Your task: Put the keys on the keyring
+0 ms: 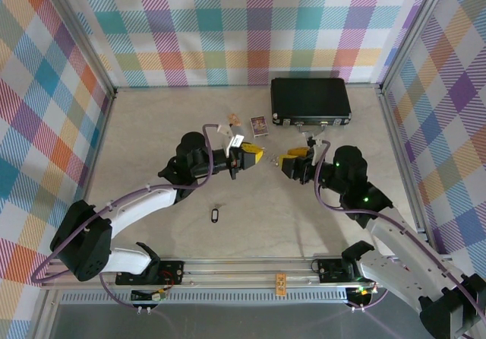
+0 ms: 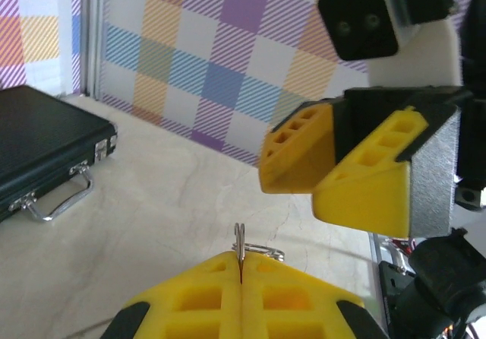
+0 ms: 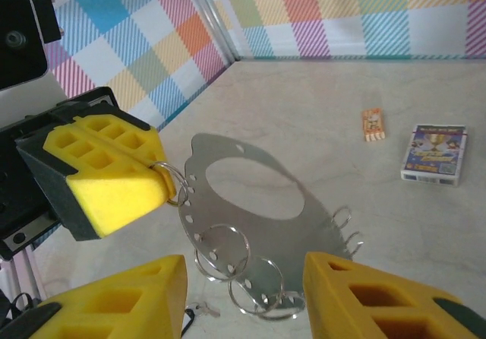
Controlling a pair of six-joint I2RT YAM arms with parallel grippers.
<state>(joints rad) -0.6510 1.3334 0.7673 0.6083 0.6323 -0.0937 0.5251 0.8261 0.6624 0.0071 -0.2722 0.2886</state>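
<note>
A flat metal keyring plate (image 3: 304,232) with several split rings along its edge hangs in the air above the table. My left gripper (image 2: 241,267) is shut on one of its rings (image 3: 173,183), and its yellow fingers (image 3: 106,179) show at the left of the right wrist view. My right gripper (image 3: 243,278) is open, its fingertips short of the plate, touching nothing. In the top view the left gripper (image 1: 257,155) and right gripper (image 1: 288,161) face each other tip to tip. One key with a black tag (image 1: 215,214) lies on the table, also seen below the plate as the key (image 3: 199,308).
A black case (image 1: 310,99) stands at the back right, with its handle (image 2: 57,198) toward the arms. A small card box (image 1: 260,126) and an orange packet (image 1: 234,120) lie behind the grippers. Checkered walls close in three sides.
</note>
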